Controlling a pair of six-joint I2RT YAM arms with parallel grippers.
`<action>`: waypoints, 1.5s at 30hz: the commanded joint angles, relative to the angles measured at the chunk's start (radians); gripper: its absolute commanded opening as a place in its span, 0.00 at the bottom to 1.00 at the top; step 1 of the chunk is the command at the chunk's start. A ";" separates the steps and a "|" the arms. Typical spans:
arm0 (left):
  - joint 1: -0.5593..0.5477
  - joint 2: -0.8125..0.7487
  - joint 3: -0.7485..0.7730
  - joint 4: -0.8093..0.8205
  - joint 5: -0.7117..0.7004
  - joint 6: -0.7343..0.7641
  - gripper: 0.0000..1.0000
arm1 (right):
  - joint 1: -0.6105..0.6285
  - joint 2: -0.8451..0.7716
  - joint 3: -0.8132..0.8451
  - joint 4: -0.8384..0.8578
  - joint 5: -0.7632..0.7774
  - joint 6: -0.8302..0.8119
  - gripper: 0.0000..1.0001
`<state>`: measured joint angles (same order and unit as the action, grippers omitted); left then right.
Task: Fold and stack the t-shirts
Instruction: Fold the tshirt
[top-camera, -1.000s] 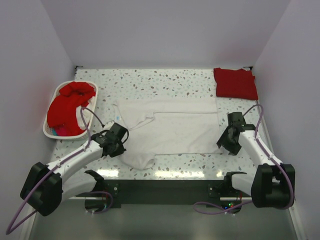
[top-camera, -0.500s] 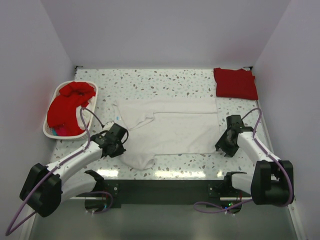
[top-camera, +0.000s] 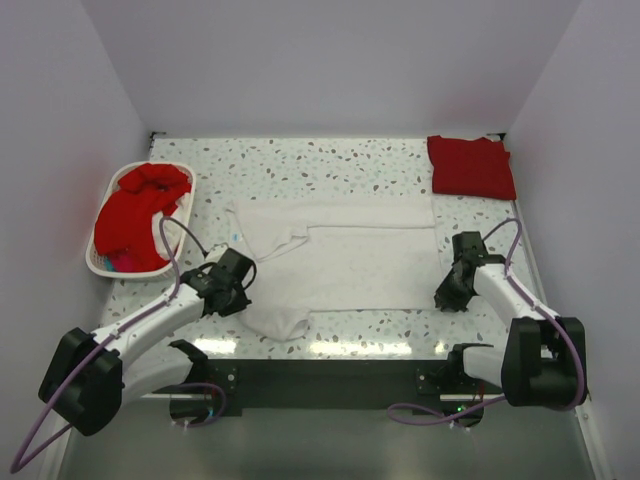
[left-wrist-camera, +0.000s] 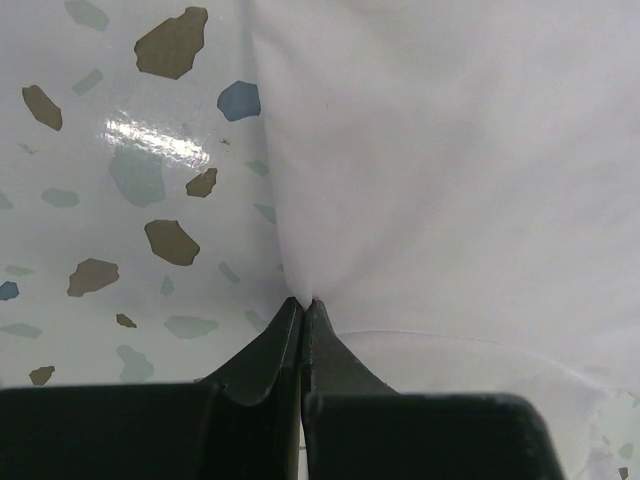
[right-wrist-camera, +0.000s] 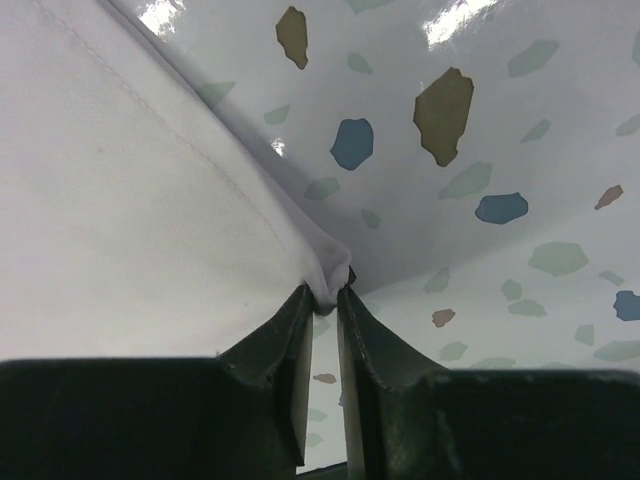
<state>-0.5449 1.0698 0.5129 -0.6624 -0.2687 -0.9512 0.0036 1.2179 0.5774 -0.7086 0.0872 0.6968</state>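
My left gripper (left-wrist-camera: 303, 300) is pinched tight, jaws meeting on a small tuck of the white t-shirt (left-wrist-camera: 430, 150) at its left edge, close to the near sleeve. My right gripper (right-wrist-camera: 325, 292) is nearly closed on the shirt's near right corner. A nub of hemmed cloth sits between the tips, though from the wrist view I can't be sure how deep the bite goes. The shirt lies across the middle of the tabletop (top-camera: 330, 160) with its far side and far sleeve already folded in, one long side toward the near edge. Beyond it, a folded red t-shirt (top-camera: 470, 166) rests in the far right corner, and more red t-shirts (top-camera: 135, 205) are heaped in the basket (top-camera: 98, 264) at the left edge.

For the fold, I judge both pinches should lift together, only just clear of the surface, then travel toward the far edge at one pace so the near side lands level on the far side. If the right corner feels thin, I'd re-grip before lifting, since a slip there would skew the crease. Hold the cloth taut between the arms, not stretched
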 joint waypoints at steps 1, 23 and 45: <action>-0.004 -0.022 0.006 -0.005 -0.020 -0.018 0.00 | -0.002 -0.001 -0.014 0.002 0.002 0.010 0.18; 0.160 0.172 0.312 -0.036 0.006 0.222 0.00 | -0.001 0.121 0.332 -0.101 -0.043 -0.166 0.00; 0.244 0.458 0.516 0.058 0.003 0.338 0.00 | -0.002 0.353 0.458 0.034 0.000 -0.163 0.00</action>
<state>-0.3172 1.5200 0.9894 -0.6434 -0.2539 -0.6415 0.0044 1.5642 1.0004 -0.7097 0.0578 0.5407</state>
